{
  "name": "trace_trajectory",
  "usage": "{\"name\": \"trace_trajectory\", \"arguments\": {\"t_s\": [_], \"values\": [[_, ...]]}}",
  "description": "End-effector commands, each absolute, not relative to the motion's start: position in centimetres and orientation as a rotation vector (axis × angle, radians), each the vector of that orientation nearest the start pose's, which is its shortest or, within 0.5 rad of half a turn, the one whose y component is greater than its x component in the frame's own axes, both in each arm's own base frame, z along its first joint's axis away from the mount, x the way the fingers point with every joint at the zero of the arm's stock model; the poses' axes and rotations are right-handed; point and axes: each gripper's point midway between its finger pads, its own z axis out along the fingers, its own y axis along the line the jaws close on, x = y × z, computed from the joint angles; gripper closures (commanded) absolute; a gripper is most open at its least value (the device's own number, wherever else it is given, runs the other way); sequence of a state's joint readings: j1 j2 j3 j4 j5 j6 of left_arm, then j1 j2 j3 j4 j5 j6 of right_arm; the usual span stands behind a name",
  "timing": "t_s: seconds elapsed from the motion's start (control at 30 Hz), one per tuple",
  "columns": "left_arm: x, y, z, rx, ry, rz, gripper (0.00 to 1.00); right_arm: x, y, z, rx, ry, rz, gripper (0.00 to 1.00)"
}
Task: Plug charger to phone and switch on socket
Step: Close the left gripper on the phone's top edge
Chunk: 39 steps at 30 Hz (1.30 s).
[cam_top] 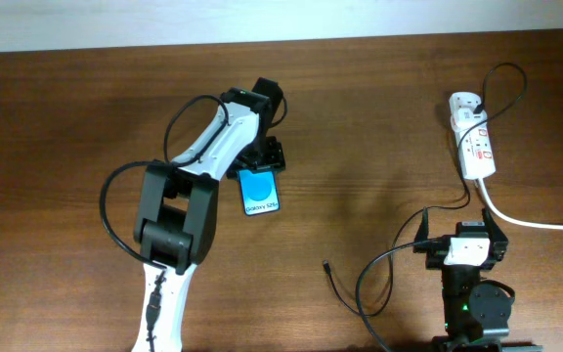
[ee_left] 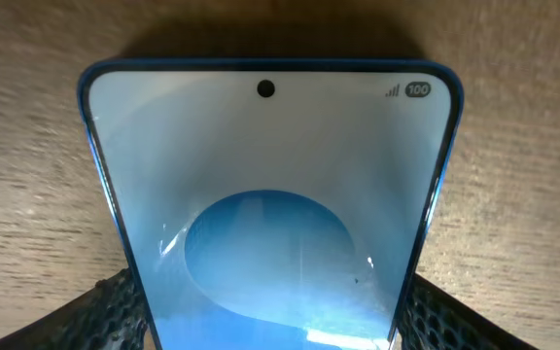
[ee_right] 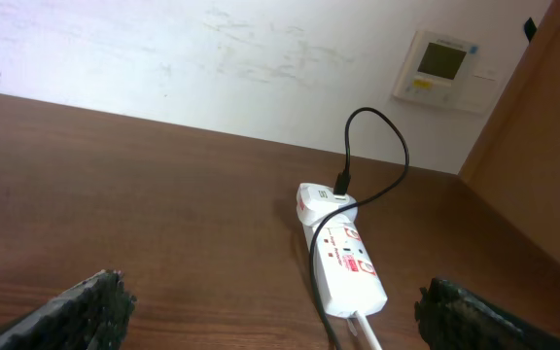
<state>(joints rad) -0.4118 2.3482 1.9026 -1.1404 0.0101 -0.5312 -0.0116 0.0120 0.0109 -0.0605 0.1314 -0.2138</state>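
Note:
The phone (cam_top: 260, 193), blue screen up, lies on the brown table left of centre; it fills the left wrist view (ee_left: 270, 175). My left gripper (cam_top: 262, 159) is at its far end, with both fingers (ee_left: 270, 326) pressed against the phone's side edges. The white socket (cam_top: 475, 142) lies at the far right and shows in the right wrist view (ee_right: 343, 258). The charger's black plug (ee_right: 343, 182) sits in the socket's far end. Its thin cable (cam_top: 413, 227) runs down to a loose connector tip (cam_top: 326, 263) on the table. My right gripper (cam_top: 460, 238) is open and empty (ee_right: 280, 311), short of the socket.
The socket's thick white cord (cam_top: 541, 222) runs off to the right edge. A white wall with a thermostat (ee_right: 443, 66) stands behind the table, and a wooden panel (ee_right: 542, 156) rises on the right. The left arm's black cable loops over the table (cam_top: 115, 200).

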Motion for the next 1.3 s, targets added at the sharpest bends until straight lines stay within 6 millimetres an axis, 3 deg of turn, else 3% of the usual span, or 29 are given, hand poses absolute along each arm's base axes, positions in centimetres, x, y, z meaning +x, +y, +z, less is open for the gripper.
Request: {"name": "trace_trajectory", "arguments": {"t_s": [0.0,0.33,0.53,0.77,0.87,1.23,1.27], "values": [[42.5,-18.0,1.5,-0.192,3.113,-0.007,0.21,24.4,-2.8,15.8,-0.057,1.647,-0.294,0.02],[43.1,-18.2,2.2,-0.186,3.092,-0.021,0.2,24.4,-2.8,15.8,-0.057,1.647,-0.294,0.02],[42.5,-19.2,0.8,-0.145,3.092,-0.023,0.19,24.4,-2.8,15.8,-0.057,1.647,-0.294,0.02],[43.0,-19.0,0.0,-0.146,3.06,-0.004,0.18,24.4,-2.8,15.8,-0.057,1.646,-0.294,0.02],[42.4,-19.0,-0.5,-0.136,3.078,0.009,0.01,24.4,-2.8,15.8,-0.057,1.646,-0.294,0.02],[39.6,-19.7,-2.3,-0.152,3.171,-0.025,0.01,24.4,-2.8,15.8,-0.057,1.647,-0.294,0.01],[39.5,-19.5,-2.4,-0.188,3.169,-0.011,0.04,24.4,-2.8,15.8,-0.057,1.647,-0.294,0.02]]}}
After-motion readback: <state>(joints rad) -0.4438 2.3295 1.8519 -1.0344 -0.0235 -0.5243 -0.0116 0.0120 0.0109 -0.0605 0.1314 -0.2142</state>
